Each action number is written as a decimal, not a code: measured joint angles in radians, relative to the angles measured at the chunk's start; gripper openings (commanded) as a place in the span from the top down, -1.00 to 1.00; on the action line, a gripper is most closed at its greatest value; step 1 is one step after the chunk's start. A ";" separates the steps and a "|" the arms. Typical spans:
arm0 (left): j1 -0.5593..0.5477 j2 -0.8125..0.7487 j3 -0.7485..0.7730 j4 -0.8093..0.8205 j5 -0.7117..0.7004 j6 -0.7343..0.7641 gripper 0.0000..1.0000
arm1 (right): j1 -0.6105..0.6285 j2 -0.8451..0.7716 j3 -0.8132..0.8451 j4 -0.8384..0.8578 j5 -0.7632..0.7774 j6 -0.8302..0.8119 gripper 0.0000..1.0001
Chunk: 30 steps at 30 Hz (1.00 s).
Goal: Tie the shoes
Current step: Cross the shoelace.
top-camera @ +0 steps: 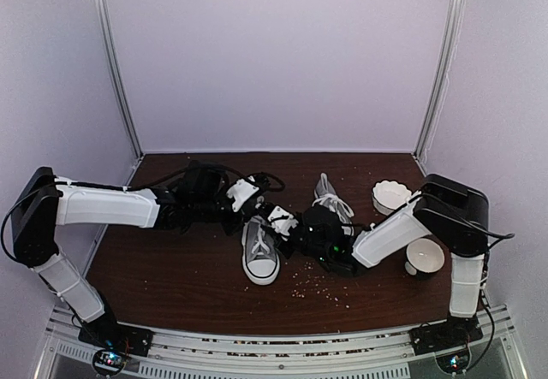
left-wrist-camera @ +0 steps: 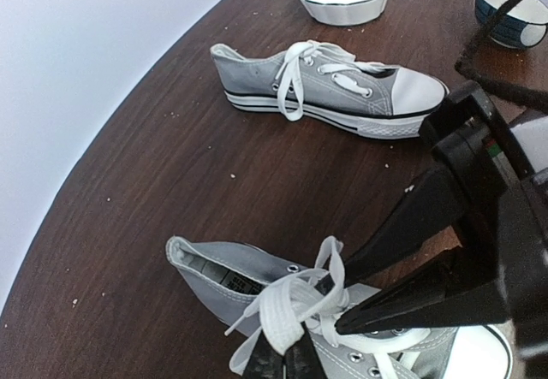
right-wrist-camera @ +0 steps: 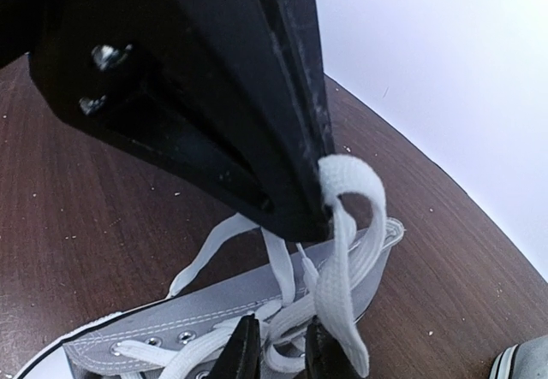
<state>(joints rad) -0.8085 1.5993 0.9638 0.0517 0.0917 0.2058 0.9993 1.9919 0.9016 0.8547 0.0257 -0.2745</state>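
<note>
From above, the near shoe (top-camera: 260, 255) lay on the table (top-camera: 171, 268), left of the white bowl (top-camera: 391, 198) and closer to the arm bases, toe cap toward them. The far shoe (top-camera: 330, 195) sat just left of that bowl. Both arms reached in, and the left gripper (top-camera: 255, 215) and the right gripper (top-camera: 276, 227) met over the near shoe's laces.

On the left wrist camera, the far shoe (left-wrist-camera: 330, 88) stood side-on below the white bowl (left-wrist-camera: 342, 11). The left gripper (left-wrist-camera: 281, 358) had its tips shut on a lace (left-wrist-camera: 282, 315) loop. The right gripper (left-wrist-camera: 342, 323) came in from the side, tips apart.

On the right wrist camera, the left gripper (right-wrist-camera: 317, 212) was clamped on a lace loop (right-wrist-camera: 347, 225), lifted above the near shoe (right-wrist-camera: 171, 332). Below it, the right gripper (right-wrist-camera: 280, 353) poked up among the laces.
</note>
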 measured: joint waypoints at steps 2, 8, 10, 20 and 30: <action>0.000 0.000 0.000 0.000 0.000 0.000 1.00 | 0.000 0.002 0.015 -0.008 0.003 -0.008 0.61; 0.000 0.002 0.003 0.000 0.002 0.000 1.00 | -0.001 0.008 0.029 -0.032 0.010 -0.010 0.65; 0.000 0.002 0.003 0.000 0.002 0.000 1.00 | -0.002 0.011 0.032 -0.041 0.010 -0.011 0.58; 0.000 0.002 0.006 0.000 0.002 -0.004 1.00 | -0.008 0.028 0.069 -0.093 0.017 -0.006 1.00; 0.015 0.002 0.006 0.000 -0.007 -0.035 1.00 | -0.009 -0.131 0.000 -0.251 -0.106 0.010 1.00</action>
<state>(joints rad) -0.7937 1.6012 0.9695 0.0521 0.0845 0.1711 0.9905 1.8610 0.9016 0.6041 -0.0803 -0.2642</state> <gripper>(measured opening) 0.005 0.008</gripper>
